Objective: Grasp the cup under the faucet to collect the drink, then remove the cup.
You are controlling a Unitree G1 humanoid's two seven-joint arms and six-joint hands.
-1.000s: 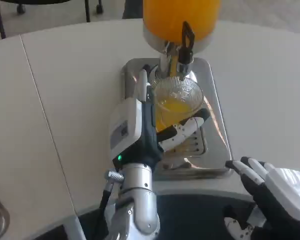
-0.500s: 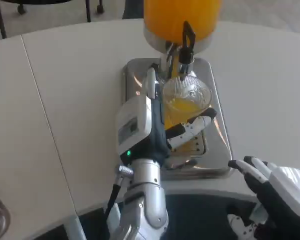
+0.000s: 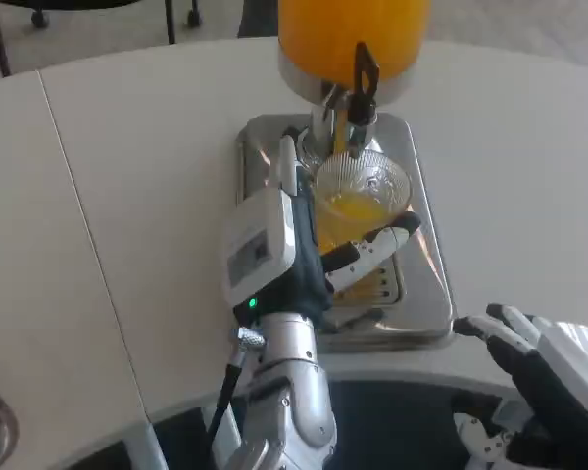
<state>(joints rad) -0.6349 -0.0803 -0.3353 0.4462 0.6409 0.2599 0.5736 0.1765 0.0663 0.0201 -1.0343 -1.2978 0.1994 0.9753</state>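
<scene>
Stood on white counter (image 3: 127, 176): orange drink dispenser (image 3: 353, 34) over steel drip tray (image 3: 426, 245), faucet (image 3: 358, 83) directly above clear cup (image 3: 358, 201) of juice. Gripped around cup by left hand (image 3: 294, 240); fingers spread, nothing held, right hand (image 3: 539, 367) at counter edge. Barely shifted since half a second ago; left hand slightly lower.

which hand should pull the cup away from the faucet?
Left hand: it already holds the cup, part-filled, under the faucet. The right hand sits at the table's near edge, apart from it.

One head view looks steeply down from above and behind the left hand (image 3: 274, 240), close in, facing forward toward the juice dispenser (image 3: 353, 39).
</scene>
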